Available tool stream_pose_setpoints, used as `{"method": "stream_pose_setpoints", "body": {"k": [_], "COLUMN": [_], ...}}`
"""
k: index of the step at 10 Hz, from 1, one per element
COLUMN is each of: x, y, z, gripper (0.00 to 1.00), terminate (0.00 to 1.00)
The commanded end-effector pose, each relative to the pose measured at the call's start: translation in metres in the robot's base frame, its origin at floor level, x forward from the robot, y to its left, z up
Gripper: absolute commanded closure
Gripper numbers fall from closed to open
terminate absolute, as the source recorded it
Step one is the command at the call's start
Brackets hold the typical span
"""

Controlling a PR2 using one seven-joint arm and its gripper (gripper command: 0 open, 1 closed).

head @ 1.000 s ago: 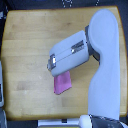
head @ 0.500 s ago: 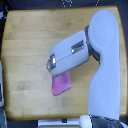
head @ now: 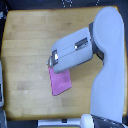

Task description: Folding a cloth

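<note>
the cloth (head: 61,81) lies flat near the middle of the wooden bench (head: 25,45), a small pink piece running down toward the near edge. the 1 visible arm reaches in from the exterior view's right, and its end effector (head: 50,62) sits over the cloth's far left corner (likely having just laid that edge down). whether it is open or gripping, i cannot tell.
</note>
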Motion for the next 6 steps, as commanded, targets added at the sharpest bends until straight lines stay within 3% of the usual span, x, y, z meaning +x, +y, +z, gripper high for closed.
{"method": "stream_pose_setpoints", "body": {"k": [1, 6], "x": [0.063, 0.124], "y": [-0.046, -0.099], "z": [0.093, 0.143], "gripper": [0.0, 0.0], "terminate": [0.0, 0.0]}}
